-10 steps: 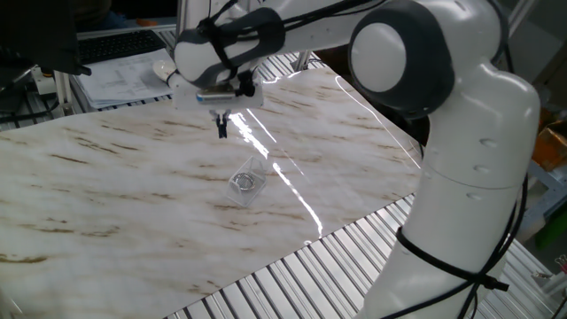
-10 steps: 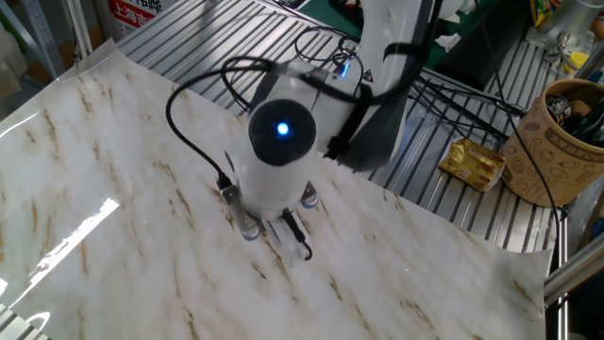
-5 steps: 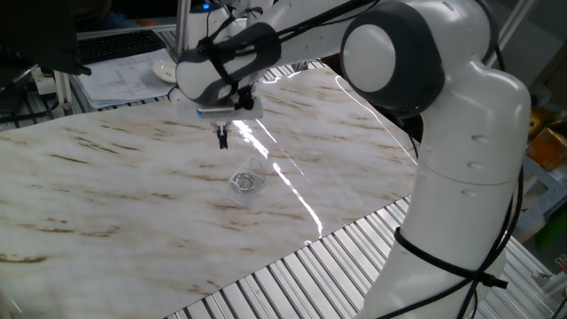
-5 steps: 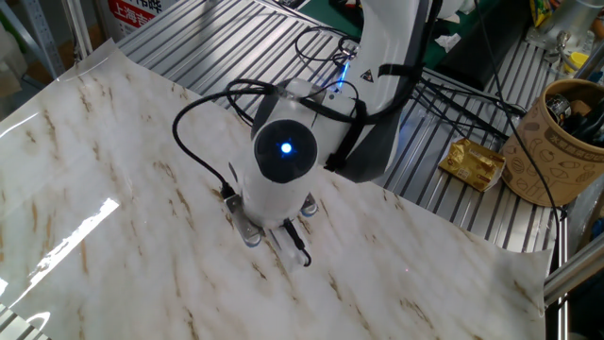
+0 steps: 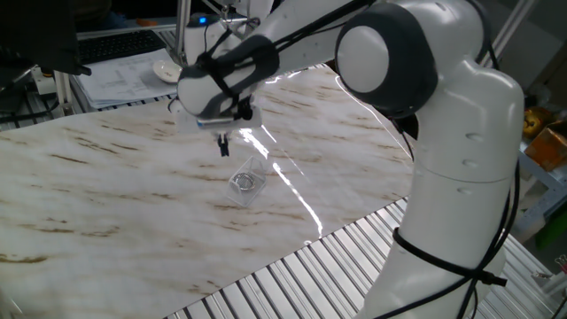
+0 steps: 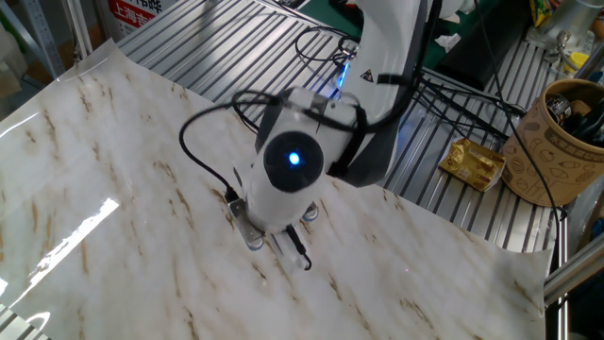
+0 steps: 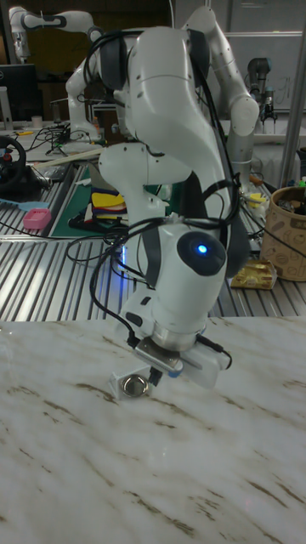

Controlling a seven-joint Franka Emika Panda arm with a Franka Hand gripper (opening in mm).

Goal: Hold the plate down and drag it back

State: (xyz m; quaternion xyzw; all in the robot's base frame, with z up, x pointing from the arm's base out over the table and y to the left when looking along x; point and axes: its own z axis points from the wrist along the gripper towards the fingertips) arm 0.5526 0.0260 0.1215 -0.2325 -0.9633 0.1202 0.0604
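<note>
In one fixed view, my pincer (image 5: 223, 144) hangs above the marbled tabletop (image 5: 106, 186), its two dark fingers drawn together to a narrow tip and holding nothing. Just to its right and nearer the camera lies the plate (image 5: 247, 182), a small silvery ring resting on a clear rectangular plastic piece (image 5: 257, 168); pincer and plate are apart. In the other fixed view, my wrist hides the plate. In the tall fixed view, the plate (image 7: 133, 386) sits just left of my pincer (image 7: 156, 375), beneath my wrist.
</note>
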